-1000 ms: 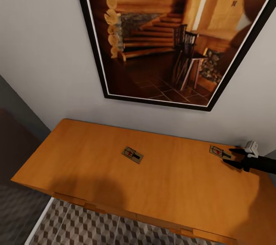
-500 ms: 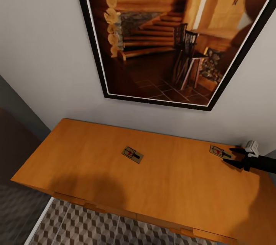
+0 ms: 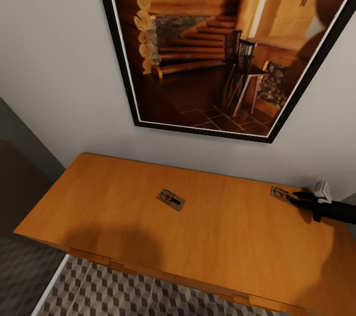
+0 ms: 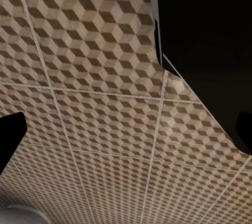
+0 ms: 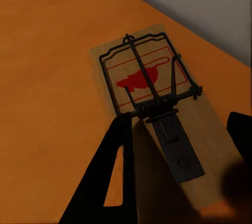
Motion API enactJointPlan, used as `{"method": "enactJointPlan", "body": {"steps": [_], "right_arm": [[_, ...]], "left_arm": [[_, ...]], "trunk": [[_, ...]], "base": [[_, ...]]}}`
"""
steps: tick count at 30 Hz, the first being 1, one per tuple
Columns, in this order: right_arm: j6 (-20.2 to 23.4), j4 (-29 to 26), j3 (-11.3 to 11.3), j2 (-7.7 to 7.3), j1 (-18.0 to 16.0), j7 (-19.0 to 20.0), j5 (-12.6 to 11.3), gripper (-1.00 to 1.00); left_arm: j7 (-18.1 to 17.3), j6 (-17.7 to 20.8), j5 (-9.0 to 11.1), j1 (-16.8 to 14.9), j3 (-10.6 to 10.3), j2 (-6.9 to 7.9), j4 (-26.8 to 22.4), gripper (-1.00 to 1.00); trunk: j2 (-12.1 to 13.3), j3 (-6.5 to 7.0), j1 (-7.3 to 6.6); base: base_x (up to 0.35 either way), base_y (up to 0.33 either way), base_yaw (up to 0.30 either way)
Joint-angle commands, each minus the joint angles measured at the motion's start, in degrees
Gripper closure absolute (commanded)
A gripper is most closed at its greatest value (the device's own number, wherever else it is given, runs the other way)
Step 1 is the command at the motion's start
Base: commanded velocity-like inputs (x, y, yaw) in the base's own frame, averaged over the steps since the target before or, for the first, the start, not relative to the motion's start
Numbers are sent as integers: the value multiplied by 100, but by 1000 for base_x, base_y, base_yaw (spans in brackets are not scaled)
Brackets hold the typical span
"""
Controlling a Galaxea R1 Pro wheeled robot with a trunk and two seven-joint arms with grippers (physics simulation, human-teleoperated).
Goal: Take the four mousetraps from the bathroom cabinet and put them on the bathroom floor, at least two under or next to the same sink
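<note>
Orange cabinet top [image 3: 148,207]; mousetrap [image 5: 152,108] between the right gripper's [image 5: 181,129] spread fingers.

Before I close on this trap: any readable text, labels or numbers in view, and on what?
No readable text.
Mousetrap between the right hand's fingers: a red mouse picture in a red outline, no words.
Second mousetrap on the cabinet: too small to read.
Framed picture: a small dark mark on its door, too blurred.
</note>
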Motion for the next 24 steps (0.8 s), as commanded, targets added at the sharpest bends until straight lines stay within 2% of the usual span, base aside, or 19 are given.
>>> {"method": "enactJointPlan", "body": {"steps": [1,24], "right_arm": [[24,134,87,1,3,-320,52,100],[43,127,81,4,1,-297,44,100]], "left_arm": [[5,12,52,-7,-49,-3,7,-100],[4,12,52,-9,-49,-3,7,-100]], "trunk": [[-5,-10,6],[-5,-10,6]], "base": [[0,0,0],[0,0,0]]}}
